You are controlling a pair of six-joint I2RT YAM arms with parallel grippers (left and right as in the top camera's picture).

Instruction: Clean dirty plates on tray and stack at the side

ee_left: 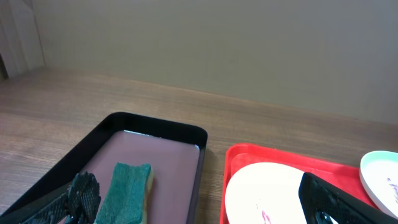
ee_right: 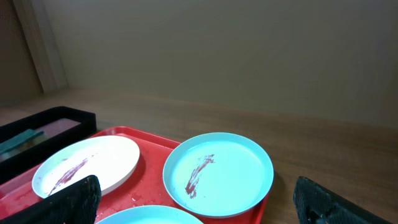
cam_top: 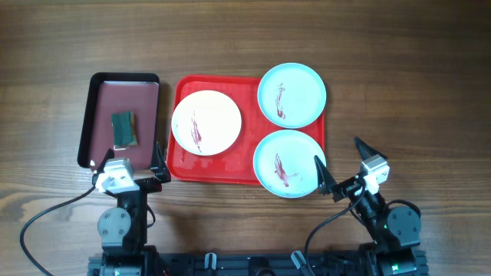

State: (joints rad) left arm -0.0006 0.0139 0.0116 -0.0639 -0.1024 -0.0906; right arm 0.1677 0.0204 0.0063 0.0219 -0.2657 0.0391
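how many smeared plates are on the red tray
3: round white plate at left of the bright red plastic tray, pale turquoise plate far right, second turquoise plate near right. None look hidden.

Wood table (cam_top: pixel 245 31), red tray (cam_top: pixel 188 86) at ctr, maroon tray (cam_top: pixel 123 96) just left, narrow gap btw.

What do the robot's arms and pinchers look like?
The left arm and right arm are black, with round joints and a white block near each wrist. The left gripper and right gripper each have two pointed black fingers. A thin black cable curls away from each arm.
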